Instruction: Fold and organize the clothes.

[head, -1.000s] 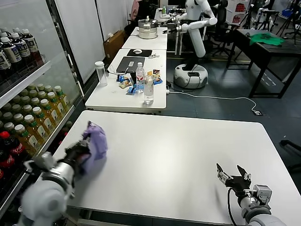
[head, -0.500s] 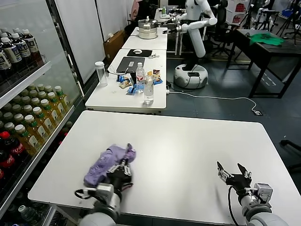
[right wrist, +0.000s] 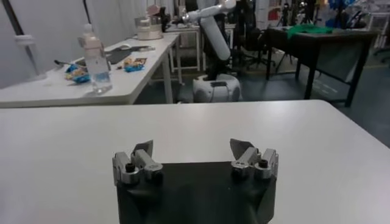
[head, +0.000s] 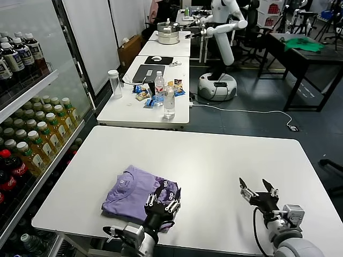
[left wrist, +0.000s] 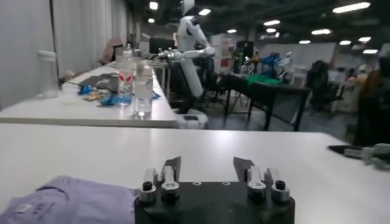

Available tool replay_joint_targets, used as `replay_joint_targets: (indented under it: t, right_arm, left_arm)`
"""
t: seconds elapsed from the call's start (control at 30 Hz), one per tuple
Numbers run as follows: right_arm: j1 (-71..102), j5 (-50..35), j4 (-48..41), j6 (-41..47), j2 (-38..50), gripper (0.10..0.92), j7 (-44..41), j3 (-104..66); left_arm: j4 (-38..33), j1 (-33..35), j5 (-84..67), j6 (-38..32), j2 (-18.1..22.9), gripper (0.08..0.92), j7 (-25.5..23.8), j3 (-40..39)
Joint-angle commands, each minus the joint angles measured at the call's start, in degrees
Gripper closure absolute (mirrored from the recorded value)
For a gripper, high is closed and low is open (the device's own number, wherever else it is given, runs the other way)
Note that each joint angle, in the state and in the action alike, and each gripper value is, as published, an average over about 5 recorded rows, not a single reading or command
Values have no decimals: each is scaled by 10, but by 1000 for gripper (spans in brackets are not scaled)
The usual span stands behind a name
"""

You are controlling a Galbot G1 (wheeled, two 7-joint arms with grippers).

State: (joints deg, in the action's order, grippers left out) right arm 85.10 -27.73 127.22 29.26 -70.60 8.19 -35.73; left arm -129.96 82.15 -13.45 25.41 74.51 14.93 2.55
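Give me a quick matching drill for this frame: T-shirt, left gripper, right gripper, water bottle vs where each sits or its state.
Things:
1. lavender T-shirt
2. left gripper
3. right gripper
4. clear water bottle

Places or states:
A. open, over bare tabletop on the robot's right side of the white table
B. upright on the far table, among snack packets
C. lying in a flat bundle near the front left of the white table
D. open, at the near right edge of the shirt, holding nothing

Pairs: 1-C, 2-D, 3-A, 4-B
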Motion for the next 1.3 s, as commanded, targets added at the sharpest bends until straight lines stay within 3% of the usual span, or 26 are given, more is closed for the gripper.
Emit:
replay_joint_targets:
  t: [0.03,0.17,0.27,0.8,0.9,1.3]
  right_arm:
    - [-47,28,-30,-5,-36,203,11,180]
    - [-95,44,-75,-5,-74,203,21,254]
    - [-125,44,-113,-2,-101,203,28,287]
    - [-175,18,-212,11,-147,208,56,336]
    - [-176,10,-211,11,-141,253,61,334]
    - [-207,3,-220,12,-93,593,59,304]
  left_arm:
    - [-49,38,-57,-36,-11,336,-15,95]
    - [-27,43,-47,-54,-31,224,3,170]
    - [-17,50,-50,-58,-35,185,12,204]
    - [-14,71,-46,-63,-16,177,29,229]
    - [-15,72,-45,-63,-14,177,30,227]
    - [-17,73,-44,-63,-13,177,32,223]
